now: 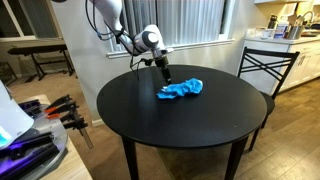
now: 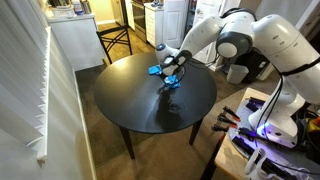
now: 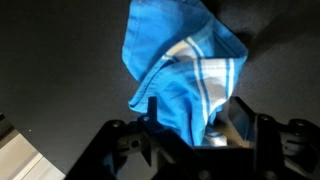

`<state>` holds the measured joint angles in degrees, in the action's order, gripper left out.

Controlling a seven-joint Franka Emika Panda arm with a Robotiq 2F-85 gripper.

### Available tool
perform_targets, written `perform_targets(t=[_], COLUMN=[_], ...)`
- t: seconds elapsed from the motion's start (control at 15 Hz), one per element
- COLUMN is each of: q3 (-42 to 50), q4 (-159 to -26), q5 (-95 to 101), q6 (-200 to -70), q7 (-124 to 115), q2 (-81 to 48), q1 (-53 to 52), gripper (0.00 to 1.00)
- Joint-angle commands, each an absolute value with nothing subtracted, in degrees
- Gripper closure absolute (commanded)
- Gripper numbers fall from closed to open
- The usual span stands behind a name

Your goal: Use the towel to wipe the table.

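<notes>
Nearest the wrist camera, the two dark metal fingers of the gripper [image 3: 192,122] stand at a wide gap, with a thick fold of the blue cloth towel with white stripes [image 3: 175,60] filling the space between them. It appears to be straddling that fold rather than pinching it.

In an exterior view the towel [image 1: 183,89] lies bunched on the far half of the round black table [image 1: 150,115], a little right of centre. The gripper [image 1: 166,76] comes down on its left end.

As for progress, the gripper is open around the cloth, and the wiping itself seems barely begun. The cloth sits in a crumpled heap, and the wide near and left parts of the tabletop show no sign of a pass, though a dark top would hide one.

The towel is soft and limp, creased into loose ridges. The table [image 3: 60,60] is smooth and dark, with thin straight legs.
</notes>
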<state>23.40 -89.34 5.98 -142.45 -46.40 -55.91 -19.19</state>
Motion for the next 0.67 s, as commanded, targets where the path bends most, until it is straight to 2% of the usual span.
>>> perform_targets(t=[0.0, 0.07, 0.2, 0.6], q3=[21.0, 20.7, 20.1, 19.8], q4=[-99.6, -92.8, -95.4, -96.6], q5=[8.0, 8.4, 8.5, 8.7], q6=[-143.6, -142.3, -142.3, -142.3], q7=[-47.2, -47.6, -47.6, -47.5], q2=[-47.1, -52.2, -49.9, -49.0], q1=[-19.2, -17.8, -17.8, -17.8], gripper=[0.00, 0.14, 0.01, 0.00])
